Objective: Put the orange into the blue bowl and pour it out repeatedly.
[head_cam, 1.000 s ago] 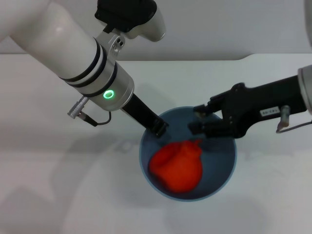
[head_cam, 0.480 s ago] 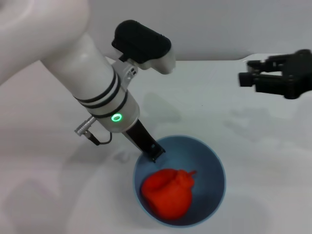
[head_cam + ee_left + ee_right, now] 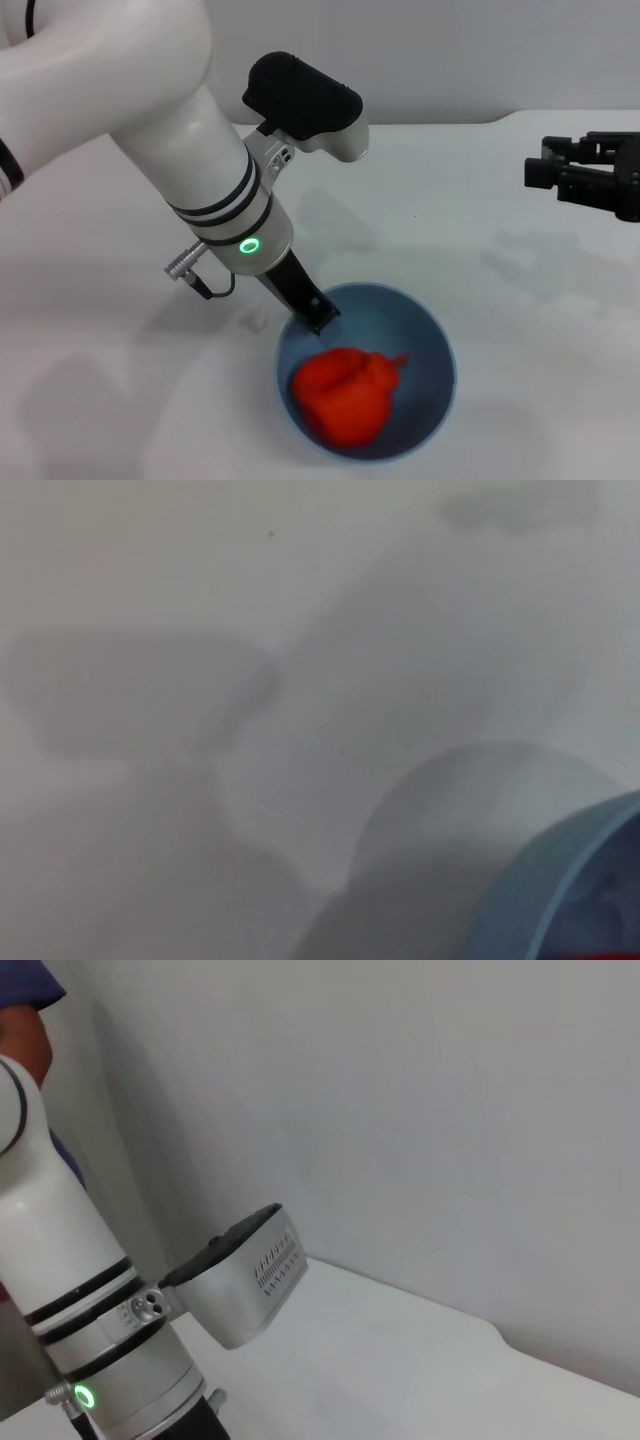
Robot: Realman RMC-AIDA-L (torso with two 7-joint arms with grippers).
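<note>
The right hand [image 3: 545,172] withdraws released, leaving the orange [image 3: 347,393] in the blue bowl [image 3: 436,345], whose rim the left hand [image 3: 318,315] clenches, ready to pour.

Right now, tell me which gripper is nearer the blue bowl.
Left. The left gripper sits at the rim of the blue bowl, which holds the orange. The right gripper is off to the right, well apart from it.
</note>
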